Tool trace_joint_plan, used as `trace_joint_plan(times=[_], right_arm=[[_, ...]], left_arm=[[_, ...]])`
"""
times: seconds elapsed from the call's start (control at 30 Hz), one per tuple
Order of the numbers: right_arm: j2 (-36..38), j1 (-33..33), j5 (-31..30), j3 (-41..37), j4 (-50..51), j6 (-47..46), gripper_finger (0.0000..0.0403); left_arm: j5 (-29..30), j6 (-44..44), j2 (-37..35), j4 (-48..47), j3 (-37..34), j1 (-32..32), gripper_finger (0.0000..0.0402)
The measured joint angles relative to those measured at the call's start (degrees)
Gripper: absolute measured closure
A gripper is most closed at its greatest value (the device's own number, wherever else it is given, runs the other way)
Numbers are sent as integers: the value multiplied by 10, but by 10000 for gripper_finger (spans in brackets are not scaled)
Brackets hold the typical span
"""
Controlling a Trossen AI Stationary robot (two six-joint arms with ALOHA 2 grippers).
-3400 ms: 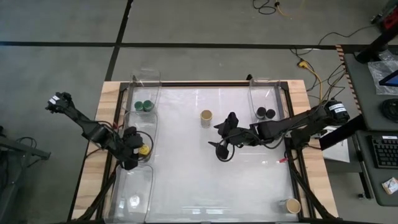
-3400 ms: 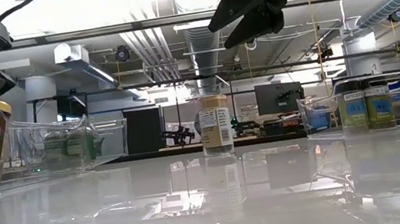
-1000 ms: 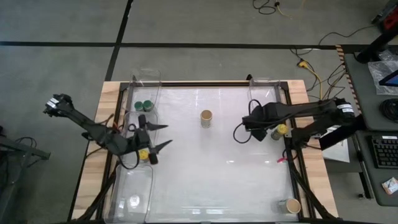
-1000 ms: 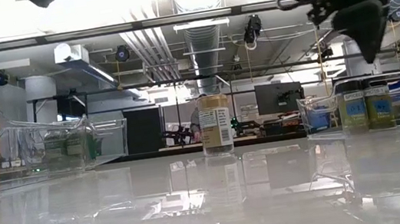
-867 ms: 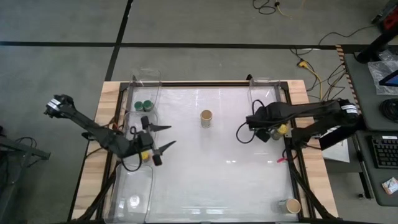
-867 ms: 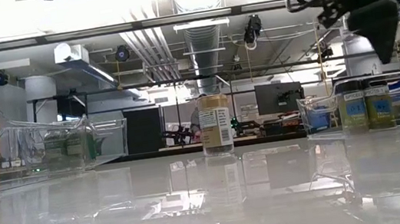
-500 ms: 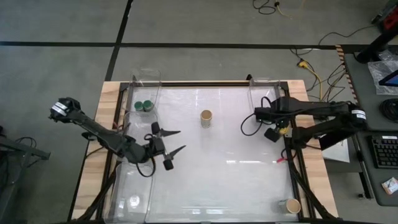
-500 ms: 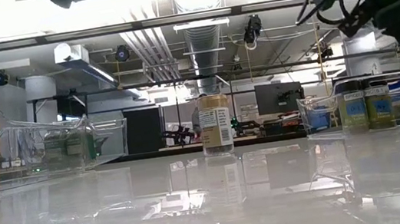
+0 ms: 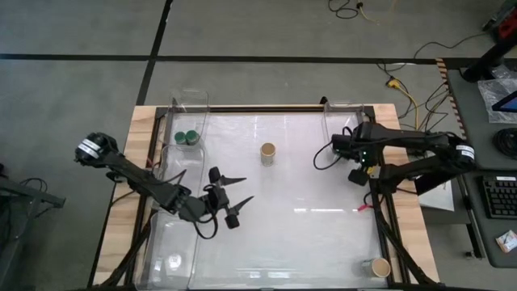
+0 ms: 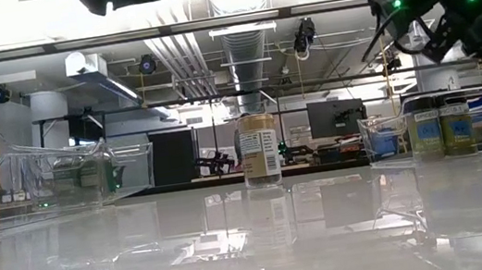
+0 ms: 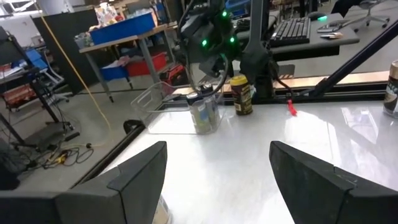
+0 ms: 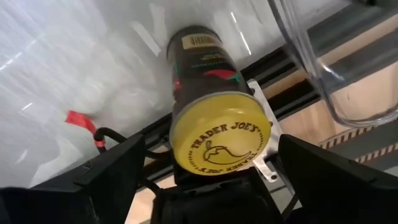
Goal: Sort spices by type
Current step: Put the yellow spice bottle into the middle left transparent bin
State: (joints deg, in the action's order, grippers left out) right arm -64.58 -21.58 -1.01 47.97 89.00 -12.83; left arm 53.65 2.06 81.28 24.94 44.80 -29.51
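The tan jar [image 9: 268, 153] is standing upright on the white surface [image 9: 307, 234], alone, mid-way between the two far bins – it's the reference here.

Left gripper [image 9: 237, 198] is hovering above the surface, nearer the camera-side edge than the tan jar and a bit toward the left bin [image 9: 187, 129], fingers spread and holding nothing. In the left wrist view those fingers [image 11: 134, 177] are framing bare surface, w/ the right bin [image 11: 186, 109] far ahead.

Two green jars [image 9: 187, 138] are sitting side by side in the left bin, well left of the tan jar. Another clear bin [image 9: 174, 250] is lying at the near left corner.

Right gripper [image 12: 214, 180] is sitting well right of the tan jar, at the right bin [image 9: 343, 121] – fingers spread wide either side of a yellow jar [image 12: 214, 121], directly over its lid, not pinching it. The yellow jar is standing upright just beside the bin, by the surface's right rail. In the low view, black-lidded jars [image 10: 440, 125] are showing inside that bin.

One more tan-lidded jar [image 9: 378, 266] is standing at the near right corner, far from the first.
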Motion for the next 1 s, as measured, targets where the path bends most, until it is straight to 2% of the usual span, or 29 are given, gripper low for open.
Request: trace_joint_plan(times=[0.23,0.43,1.0], right_arm=[[0,-30,42,-5,-28,49,44],[0,-52,52,-5,-31,71,51],[0,-55,56,-17,-56,54,172]], left_arm=[[2,3,3,0,5,0,134],[14,-2,7,-1,5,0,134],[14,-5,14,-1,4,0,134]])
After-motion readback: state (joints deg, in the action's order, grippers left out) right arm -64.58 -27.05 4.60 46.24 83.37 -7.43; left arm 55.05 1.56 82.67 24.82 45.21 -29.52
